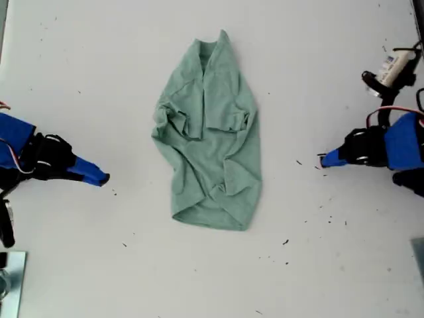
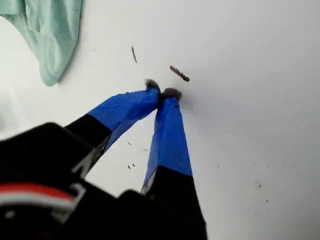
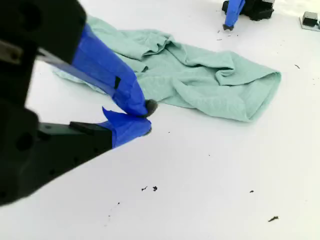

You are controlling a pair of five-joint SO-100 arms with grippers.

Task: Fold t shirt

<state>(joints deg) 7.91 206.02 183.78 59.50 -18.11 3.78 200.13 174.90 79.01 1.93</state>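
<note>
Blue-taped jaws of my second gripper [image 3: 147, 119] fill the near part of the second wrist view, their dark tips pressed together just above the surface with nothing between them. In the exterior view this gripper [image 1: 103, 179] sits low at the exterior view's left, well apart from the t shirt [image 1: 209, 132]. Pale sage-green and wrinkled, the t shirt lies flat in the middle of the worktop [image 1: 331, 278], neck toward the exterior view's top and hem toward its bottom, both sleeves tucked in over the chest. My first gripper [image 1: 322, 160] rests at the exterior view's right, also clear of the cloth; in its own wrist view the jaws [image 2: 162, 92] meet at the tips and hold nothing, with a rounded corner of the t shirt [image 2: 50, 30] near them. The worktop is plain matt white, marked by scattered dark specks [image 3: 150, 188], one short dark fleck [image 2: 179, 73] lying just beyond my first gripper's tips. From the second wrist view the t shirt [image 3: 200, 80] spreads across the middle ground, rumpled in soft folds. A grey metal piece [image 1: 10, 278] shows at the exterior view's lower left corner.
</note>
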